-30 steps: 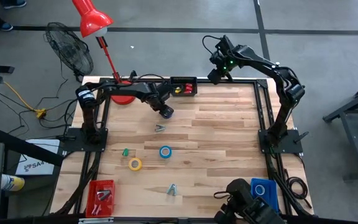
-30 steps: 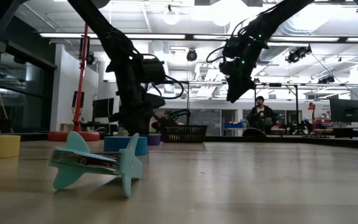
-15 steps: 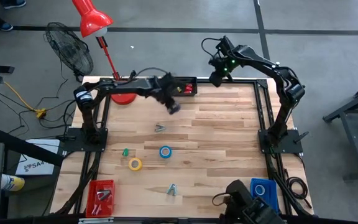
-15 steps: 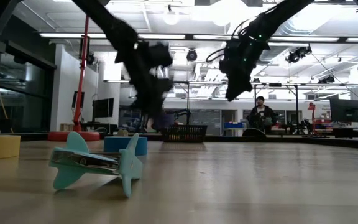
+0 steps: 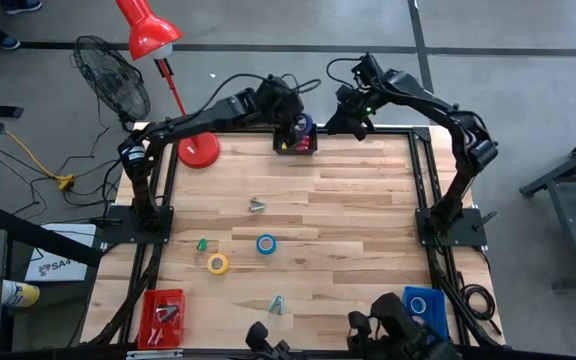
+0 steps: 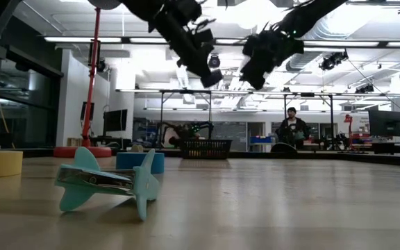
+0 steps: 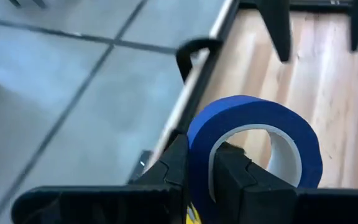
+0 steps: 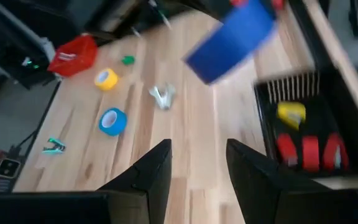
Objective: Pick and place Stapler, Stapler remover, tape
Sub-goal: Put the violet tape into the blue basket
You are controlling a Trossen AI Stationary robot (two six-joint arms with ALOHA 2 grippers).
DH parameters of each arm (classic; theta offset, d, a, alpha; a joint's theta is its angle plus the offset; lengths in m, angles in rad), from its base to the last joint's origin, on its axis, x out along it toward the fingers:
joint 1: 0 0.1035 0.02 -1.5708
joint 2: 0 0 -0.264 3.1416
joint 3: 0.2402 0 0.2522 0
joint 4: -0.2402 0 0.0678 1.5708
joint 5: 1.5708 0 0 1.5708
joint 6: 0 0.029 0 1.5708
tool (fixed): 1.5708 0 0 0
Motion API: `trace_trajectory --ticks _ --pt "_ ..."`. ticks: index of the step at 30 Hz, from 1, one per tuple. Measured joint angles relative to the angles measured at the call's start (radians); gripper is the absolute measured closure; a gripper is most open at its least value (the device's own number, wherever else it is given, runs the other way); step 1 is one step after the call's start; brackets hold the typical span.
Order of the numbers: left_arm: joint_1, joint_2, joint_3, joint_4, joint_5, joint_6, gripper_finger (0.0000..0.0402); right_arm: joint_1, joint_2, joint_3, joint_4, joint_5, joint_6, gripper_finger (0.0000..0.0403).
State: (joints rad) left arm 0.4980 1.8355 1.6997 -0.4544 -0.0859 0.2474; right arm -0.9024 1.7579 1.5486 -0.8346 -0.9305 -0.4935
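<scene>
Now the left gripper (image 5: pixel 298 122), clamped on a blue tape (image 7: pixel 253 146), hangs over the black basket (image 5: pixel 296 146) at the table's far edge; handing it to the right gripper should come next. Right gripper (image 5: pixel 351 118) waits alongside, partly open, empty.

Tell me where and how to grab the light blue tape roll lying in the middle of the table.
The light blue tape roll lies flat with its open centre facing up. Probably best to come straight down from above, one finger in the hole and one outside, pinching the ring wall. The yellow roll sits apart, so any side of the ring looks free.
</scene>
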Motion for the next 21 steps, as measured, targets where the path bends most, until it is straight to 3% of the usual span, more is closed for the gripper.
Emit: trace_trajectory --ticks 8,17,21 --pt "0.000 0.000 0.087 0.004 -0.009 0.072 0.0366 0.001 -0.057 0.000 0.128 -0.074 -0.094 0.0258" --pt "0.000 0.000 0.106 0.105 0.046 0.089 0.0366 0.041 -0.065 0.000 0.235 0.012 -0.060 0.0258" --pt "0.000 0.000 0.106 0.107 0.054 0.089 0.0366 0.062 -0.065 0.000 0.242 -0.001 -0.056 0.0258"
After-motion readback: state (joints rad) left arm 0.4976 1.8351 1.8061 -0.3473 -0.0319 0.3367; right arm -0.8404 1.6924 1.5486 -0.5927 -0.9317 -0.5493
